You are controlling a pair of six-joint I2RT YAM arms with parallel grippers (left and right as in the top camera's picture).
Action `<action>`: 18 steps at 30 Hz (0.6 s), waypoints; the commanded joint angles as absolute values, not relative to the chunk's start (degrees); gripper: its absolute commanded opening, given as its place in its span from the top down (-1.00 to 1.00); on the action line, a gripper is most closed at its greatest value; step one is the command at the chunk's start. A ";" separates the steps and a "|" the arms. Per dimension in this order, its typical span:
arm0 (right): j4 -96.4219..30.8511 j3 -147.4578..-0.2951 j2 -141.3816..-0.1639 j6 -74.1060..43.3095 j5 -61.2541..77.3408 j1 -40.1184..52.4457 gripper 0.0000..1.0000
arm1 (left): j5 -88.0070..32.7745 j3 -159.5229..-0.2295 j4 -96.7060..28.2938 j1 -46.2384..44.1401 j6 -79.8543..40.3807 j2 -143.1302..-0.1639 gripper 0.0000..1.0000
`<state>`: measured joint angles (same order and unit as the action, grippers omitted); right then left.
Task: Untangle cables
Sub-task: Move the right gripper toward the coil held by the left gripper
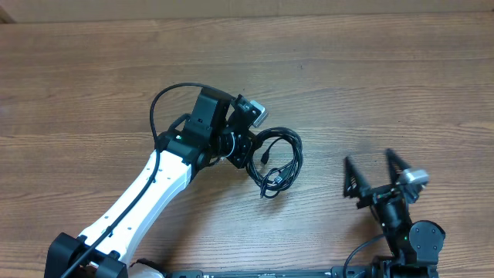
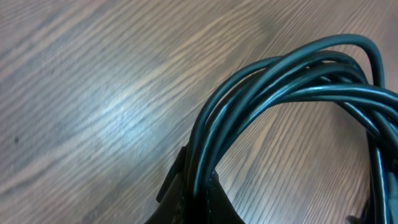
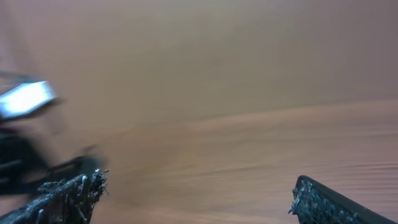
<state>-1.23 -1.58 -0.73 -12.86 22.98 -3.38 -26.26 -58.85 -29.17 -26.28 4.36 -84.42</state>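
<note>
Wooden table [image 1: 77,93] with brown grain fills the overhead view. From the lower left corner the white left arm [image 1: 154,185] reaches up and to the right, towards the middle of the table. Its left gripper [image 1: 245,148] is pinched shut on the cables [image 1: 284,161], gripping the left edge of the bundle. The cables are thin black cords wound into one loose coil that hangs above the wood just right of that gripper, near the table's centre, with what looks like a small plug end [image 1: 275,179] at the lower part of the coil. In the left wrist view several strands arch side by side out of the dark fingertips [image 2: 211,208] and curve away to the right, dark with a green-blue sheen. Well apart from the coil, further right and lower, the right gripper [image 1: 373,174] stands with its jaws spread wide and empty. The right wrist view is blurred: two dark fingers [image 3: 68,196] at the bottom corners, bare wood between them, and a bright silvery shape [image 3: 25,99] at the left edge that I cannot identify
</note>
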 commanded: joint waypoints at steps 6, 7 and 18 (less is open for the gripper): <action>-10.24 -10.31 -0.19 -17.56 37.47 -3.60 -1.00 | -24.27 -59.40 -31.81 -26.65 3.20 -83.50 0.92; -11.40 -11.49 -0.25 -17.52 37.89 -3.60 -1.00 | -23.27 -59.40 -32.69 -26.65 3.20 -83.50 0.91; -27.20 -22.70 -17.08 -4.69 44.71 -3.42 -1.00 | -19.05 -59.40 -35.40 -26.68 3.14 -83.50 0.91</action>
<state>-25.87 -19.20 -11.62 -10.20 42.17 -3.38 -19.33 -58.85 -35.42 -26.28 4.32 -84.42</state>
